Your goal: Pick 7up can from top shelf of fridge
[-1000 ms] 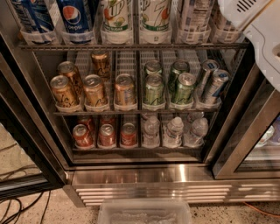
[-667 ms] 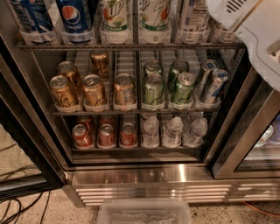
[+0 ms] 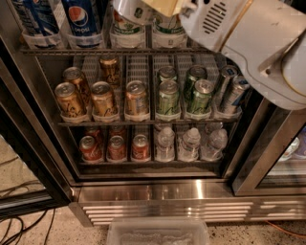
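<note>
**Pincer hanging in front of the 7up cans**

I am looking into the fridge [image 3: 167,194] with its door open. On the far left of the top shelf [image 3: 52,50], two blue Pepsi cans [image 3: 80,19] are standing side by side. Just to their right, the 7up can [image 3: 126,29] is sitting in its clear tray on that same shelf, with a twin can [image 3: 168,30] right beside it. I am seeing only the bottom parts of both, because the pincer [image 3: 146,6] is hanging in front of their tops, at the very top edge of my view. I cannot tell if the pincer is spread or pressed together, or if it is touching a can. The big white arm [image 3: 258,43] is reaching in from the upper right. On the shelf below, gold cans [image 3: 103,98] are sitting on the left and green cans [image 3: 168,95] on the right. Lowest down, red cans [image 3: 116,147] are on the left and water bottles [image 3: 190,143] on the right.
</note>
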`<state>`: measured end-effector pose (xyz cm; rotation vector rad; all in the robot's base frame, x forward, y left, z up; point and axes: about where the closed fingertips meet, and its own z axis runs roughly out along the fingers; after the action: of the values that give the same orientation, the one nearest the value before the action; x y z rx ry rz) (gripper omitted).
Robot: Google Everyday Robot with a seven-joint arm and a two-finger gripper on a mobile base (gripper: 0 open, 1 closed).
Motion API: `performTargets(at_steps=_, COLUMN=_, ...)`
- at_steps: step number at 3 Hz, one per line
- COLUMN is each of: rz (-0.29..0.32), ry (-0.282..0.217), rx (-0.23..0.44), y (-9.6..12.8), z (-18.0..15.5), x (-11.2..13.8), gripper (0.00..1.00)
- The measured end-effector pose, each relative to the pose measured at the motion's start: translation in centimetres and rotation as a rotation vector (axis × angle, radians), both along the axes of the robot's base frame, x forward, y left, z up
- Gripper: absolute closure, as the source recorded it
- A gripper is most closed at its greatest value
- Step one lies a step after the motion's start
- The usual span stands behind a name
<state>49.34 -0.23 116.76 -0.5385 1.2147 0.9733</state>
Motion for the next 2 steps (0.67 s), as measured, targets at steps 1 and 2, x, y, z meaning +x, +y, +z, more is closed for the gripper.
performTargets(at_steps=1, rz=0.036, ry=0.046, rx=-0.026, y=2.8, z=-2.2, x=-1.5, gripper=1.00)
performTargets(at_steps=2, rz=0.064, ry=0.100, rx=-0.051, y=4.7, z=-4.8, x=-2.8, gripper=1.00)
